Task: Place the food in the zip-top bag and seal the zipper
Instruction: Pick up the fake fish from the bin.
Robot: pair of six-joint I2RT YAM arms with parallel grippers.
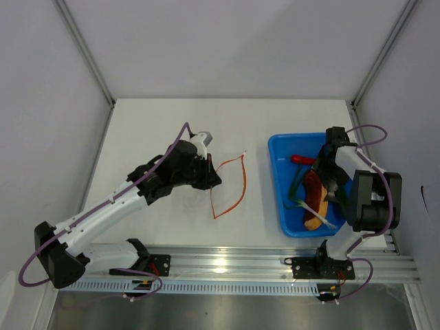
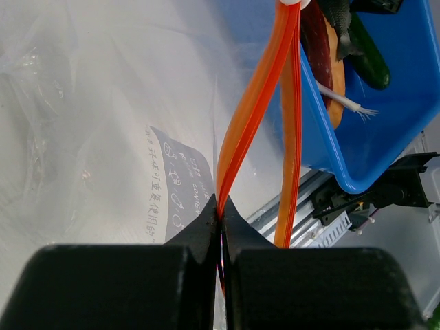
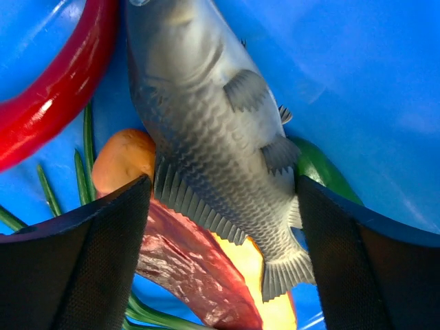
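Left gripper (image 2: 221, 206): jaws pressed together, pinching the zipper (image 2: 256, 103) at one point. From the pinch the orange strip ran away in two lines that parted, so the mouth stood open.

Bag (image 2: 103, 137): clear, crinkled, held up off the white table (image 1: 172, 124) by the left gripper, to the left of the tray (image 1: 278, 148), apart from it. A grey printed label showed through the film just beside the pinch. Nothing visible inside the bag.

Right gripper (image 3: 223, 185): down inside the blue tray, fingers (image 3: 89, 261) spread wide to either side of a grey fish (image 3: 206, 130). Whether the pads touched the fish could not be told.

Food: all in the tray. The fish lay across the sausage (image 3: 192, 268) and its yellow bun (image 3: 275, 306). The chili (image 3: 55, 103) lay toward the tray's far end. The cucumber (image 3: 316, 168) showed partly from under the fish. The onion lay across the sausage and bun, its green leaves beside them.
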